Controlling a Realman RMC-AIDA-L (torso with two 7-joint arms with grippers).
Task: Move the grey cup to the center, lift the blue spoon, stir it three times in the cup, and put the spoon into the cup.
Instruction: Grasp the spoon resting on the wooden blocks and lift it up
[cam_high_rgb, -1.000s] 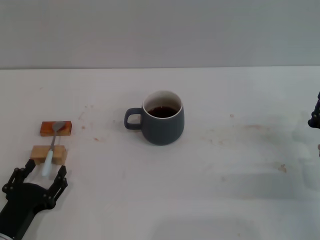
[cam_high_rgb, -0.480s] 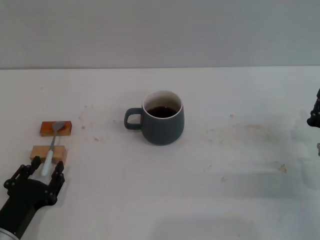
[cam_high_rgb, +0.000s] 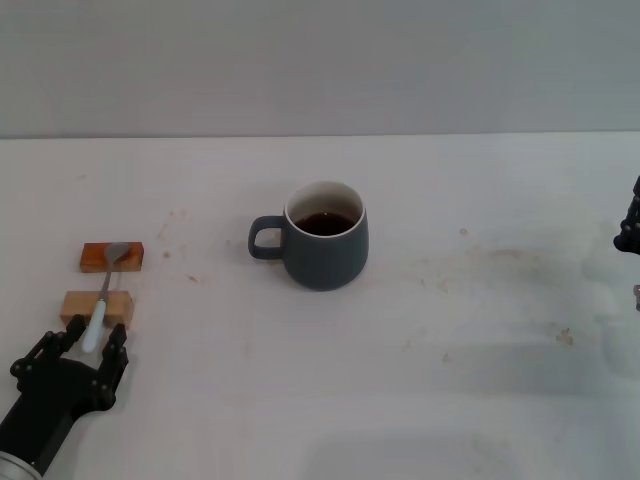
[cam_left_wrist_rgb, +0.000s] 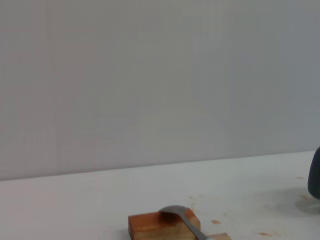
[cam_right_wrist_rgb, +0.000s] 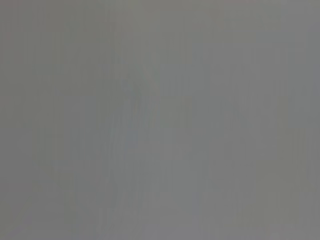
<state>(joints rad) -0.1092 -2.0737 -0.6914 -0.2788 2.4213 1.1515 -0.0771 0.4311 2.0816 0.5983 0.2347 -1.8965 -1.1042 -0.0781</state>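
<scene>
grey cup (cam_high_rgb: 325, 247) sits mid-table with dark liquid in it, no readable labels. left gripper (cam_high_rgb: 86, 341) is spread around the blue spoon (cam_high_rgb: 103, 297) handle tip; right gripper (cam_high_rgb: 630, 228) is parked at the edge.

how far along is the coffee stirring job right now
Done: the grey cup sits mid-table. In hand: the left gripper brackets the blue spoon's handle end, fingers apart; the spoon lies across two wooden blocks. Left: lifting, three stirs, leaving it in the cup. The right gripper waits at the table's right edge.

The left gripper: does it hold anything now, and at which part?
Nothing is held. The left gripper is open around the handle tip of the blue spoon, which rests on two wooden blocks.
</scene>
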